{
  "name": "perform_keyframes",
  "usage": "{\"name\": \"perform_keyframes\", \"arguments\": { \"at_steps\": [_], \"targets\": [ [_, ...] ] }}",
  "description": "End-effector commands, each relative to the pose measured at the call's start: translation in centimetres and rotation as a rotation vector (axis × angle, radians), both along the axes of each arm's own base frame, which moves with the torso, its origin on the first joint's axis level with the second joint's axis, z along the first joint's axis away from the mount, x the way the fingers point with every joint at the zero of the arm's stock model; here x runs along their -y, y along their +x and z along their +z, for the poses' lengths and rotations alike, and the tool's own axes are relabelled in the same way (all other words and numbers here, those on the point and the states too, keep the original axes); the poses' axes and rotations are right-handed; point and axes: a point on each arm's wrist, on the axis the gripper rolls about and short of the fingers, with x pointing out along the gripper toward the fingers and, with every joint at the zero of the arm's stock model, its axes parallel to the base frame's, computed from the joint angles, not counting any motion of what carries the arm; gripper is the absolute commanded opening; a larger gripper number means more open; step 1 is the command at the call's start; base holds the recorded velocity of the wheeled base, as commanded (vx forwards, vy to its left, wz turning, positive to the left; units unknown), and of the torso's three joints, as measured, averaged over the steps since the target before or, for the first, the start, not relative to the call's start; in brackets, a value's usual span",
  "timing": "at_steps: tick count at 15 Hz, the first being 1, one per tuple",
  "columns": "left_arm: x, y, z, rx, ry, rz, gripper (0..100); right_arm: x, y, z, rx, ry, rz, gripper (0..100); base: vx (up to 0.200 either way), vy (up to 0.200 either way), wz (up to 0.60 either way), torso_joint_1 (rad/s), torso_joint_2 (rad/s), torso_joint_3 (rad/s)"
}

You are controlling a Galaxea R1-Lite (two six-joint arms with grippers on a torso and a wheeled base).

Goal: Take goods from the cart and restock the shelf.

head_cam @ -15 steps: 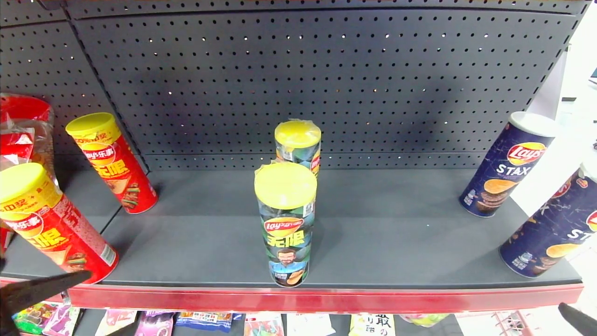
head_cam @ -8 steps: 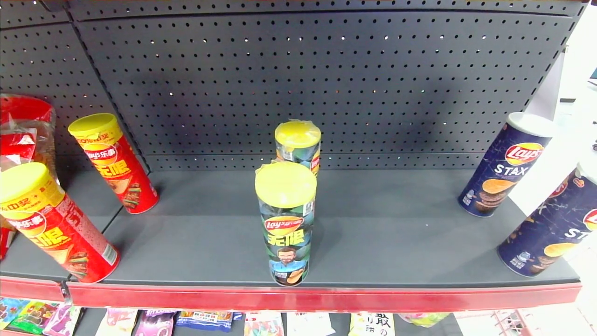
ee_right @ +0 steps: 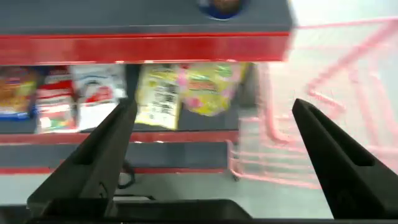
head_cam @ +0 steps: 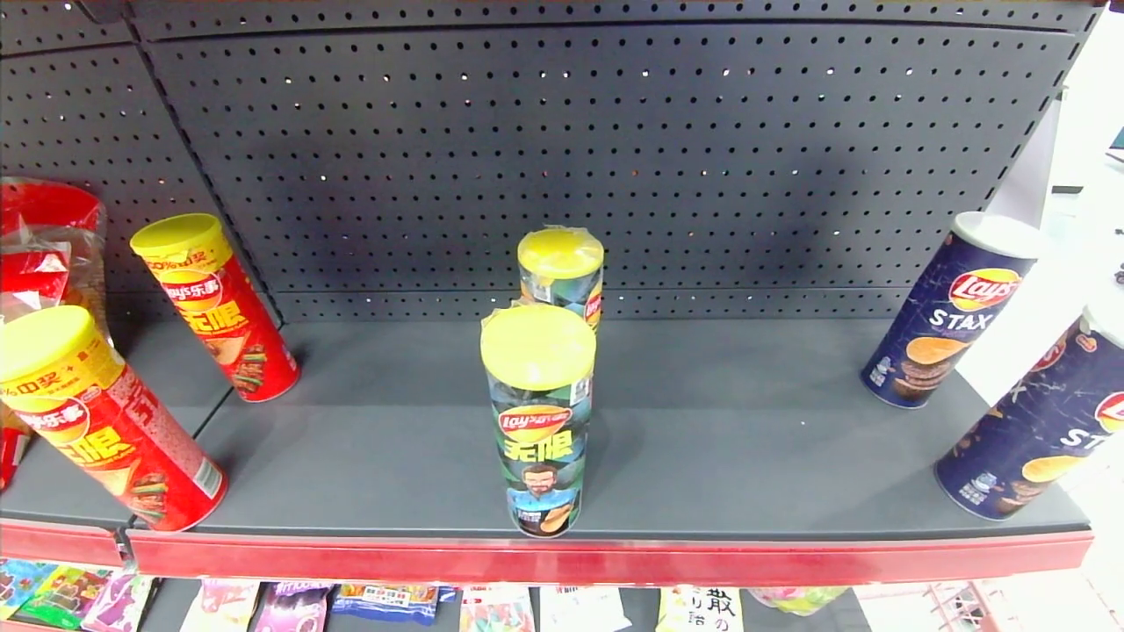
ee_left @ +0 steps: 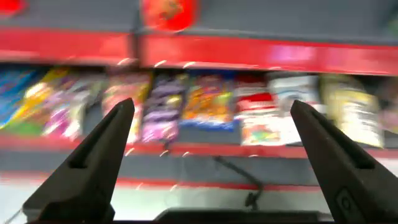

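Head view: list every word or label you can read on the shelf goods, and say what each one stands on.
"Lay's", "STAX": rear blue chip canister.
"Lay's", "无限": front green chip canister.
"乐事", "无限": rear red chip canister.
Finer print on these, and on the packets below: too small to read.

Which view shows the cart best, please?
The right wrist view: the cart shows its pink wire side beside the shelf. The head view catches just a corner; the left wrist view faces snack bags.
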Motion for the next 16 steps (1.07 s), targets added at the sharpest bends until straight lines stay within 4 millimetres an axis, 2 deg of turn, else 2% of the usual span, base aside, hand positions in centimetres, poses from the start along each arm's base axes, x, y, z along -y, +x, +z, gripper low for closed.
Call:
{"name": "perform_keyframes", "arguments": {
  "at_steps": [1,2,5,8,9,11,13,14,15,16],
  "targets": [
    [0.1,0.2,-1.1,0.028,-0.003,-0.026,100,-0.3,1.0,-2.4,0.127,0.015,0.081,100,0.0,0.0,0.0,0.0,0.0,0.0],
    [0.0,0.4,-1.1,0.044,-0.002,0.003,100,-0.5,0.9,-2.6,0.207,0.014,0.117,100,0.0,0.0,0.0,0.0,0.0,0.0],
    [-0.2,0.8,-1.3,0.075,0.013,0.108,100,-0.5,1.0,-2.7,0.21,-0.003,0.12,100,0.0,0.0,0.0,0.0,0.0,0.0],
    [-0.2,2.1,-1.8,0.236,-0.003,0.096,100,0.0,1.1,-2.7,0.209,-0.046,-0.091,100,0.0,0.0,0.0,0.0,0.0,0.0],
    [-0.2,2.1,-1.8,0.228,0.0,0.107,100,0.0,1.1,-2.7,0.217,-0.054,-0.092,100,0.0,0.0,0.0,0.0,0.0,0.0],
    [-0.3,2.1,-2.0,0.228,0.014,0.138,100,-0.1,1.2,-2.7,0.219,-0.067,-0.085,100,0.0,0.0,0.0,0.0,0.0,0.0],
    [-0.3,2.1,-1.9,0.23,0.008,0.137,100,-0.3,1.2,-2.7,0.225,-0.06,0.04,100,0.0,0.0,0.0,0.0,0.0,0.0],
    [-0.2,2.1,-1.8,0.231,0.004,0.111,100,-0.5,1.1,-2.6,0.23,-0.05,0.105,100,0.0,0.0,0.0,0.0,0.0,0.0],
    [-0.1,2.3,-2.6,0.213,0.007,0.027,100,-0.4,1.2,-2.7,0.221,0.006,0.082,100,0.0,0.0,0.0,0.0,0.0,0.0],
    [0.0,2.4,-2.6,0.222,0.02,0.013,100,-0.4,1.2,-2.7,0.224,0.011,0.085,100,0.0,0.0,0.0,0.0,0.0,0.0]
  ]
}}
